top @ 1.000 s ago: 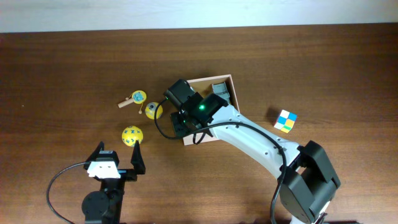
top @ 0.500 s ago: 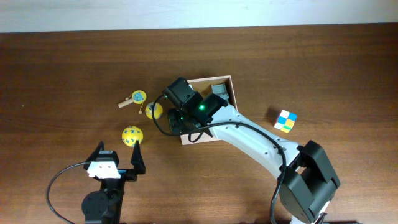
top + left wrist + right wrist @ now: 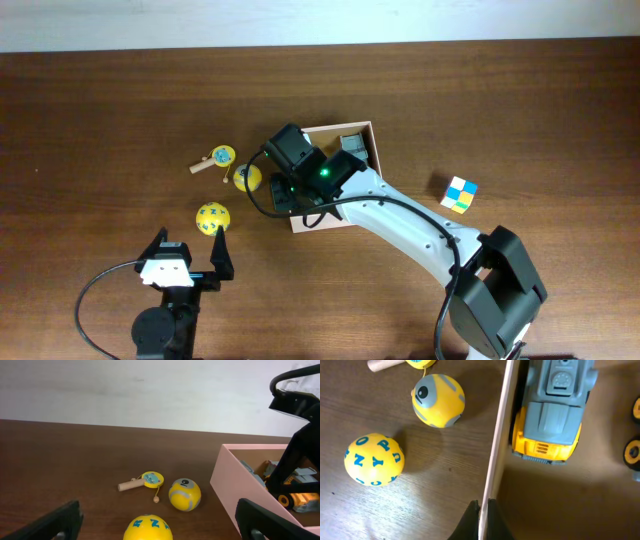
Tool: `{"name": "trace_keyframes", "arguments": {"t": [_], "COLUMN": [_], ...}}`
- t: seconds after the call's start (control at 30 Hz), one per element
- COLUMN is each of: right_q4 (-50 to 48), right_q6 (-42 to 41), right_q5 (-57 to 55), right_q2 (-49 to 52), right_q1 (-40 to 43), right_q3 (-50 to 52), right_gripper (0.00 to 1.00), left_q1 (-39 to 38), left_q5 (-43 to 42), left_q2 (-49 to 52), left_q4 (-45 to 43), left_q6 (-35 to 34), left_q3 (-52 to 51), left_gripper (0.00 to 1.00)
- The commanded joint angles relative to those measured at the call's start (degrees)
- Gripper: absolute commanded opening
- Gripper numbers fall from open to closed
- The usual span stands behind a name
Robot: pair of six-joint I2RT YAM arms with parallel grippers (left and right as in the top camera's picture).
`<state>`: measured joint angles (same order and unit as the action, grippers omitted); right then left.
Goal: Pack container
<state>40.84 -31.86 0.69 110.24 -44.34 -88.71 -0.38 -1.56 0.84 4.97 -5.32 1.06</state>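
Container, a shallow square cardboard box with pale pink walls and tan inside [image 3: 340, 127], sat mid-counter [image 3: 500, 90], only partly packed, with a grey-and-yellow toy truck [image 3: 552, 410] inside. Lettered yellow ball [image 3: 211, 218], yellow ball with an eye [image 3: 247, 178], wooden paddle toy [image 3: 215, 158] and multicoloured cube [image 3: 460, 194] lay outside. Right hand [image 3: 480, 510] pinched the container's wall nearest the balls; left hand [image 3: 189, 248] was spread wide, empty.

The surface [image 3: 110, 110] is a broad table top of dark reddish-brown wood, with fine streaks of grain running from side to side. It fills nearly the whole overhead view. A plain off-white wall [image 3: 140, 390], faintly mottled, rises along its far edge; from above, the wall shows only as a pale strip at the top. The light is soft and even. Shadows on the wood are faint, and close up the boards have a dull sheen.
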Motion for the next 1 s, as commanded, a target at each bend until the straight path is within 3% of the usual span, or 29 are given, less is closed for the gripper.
{"name": "trace_keyframes", "arguments": {"t": [0.0,0.97], "right_q4": [-0.17,3.15], "right_q6": [1.53,-3.04], "right_q5": [-1.86,-3.72], "right_q2": [0.74,3.39], "right_q1": [0.09,-2.12], "right_q3": [-0.55,0.7], "right_gripper": [0.04,0.04], "left_q1": [0.28,0.28], "left_q5": [-0.61,-0.61], "left_q2": [-0.48,-0.48], "left_q4": [0.04,0.07], "left_q6": [1.11,1.11], "left_q3": [-0.28,-0.28], "left_gripper": [0.99,0.99]}}
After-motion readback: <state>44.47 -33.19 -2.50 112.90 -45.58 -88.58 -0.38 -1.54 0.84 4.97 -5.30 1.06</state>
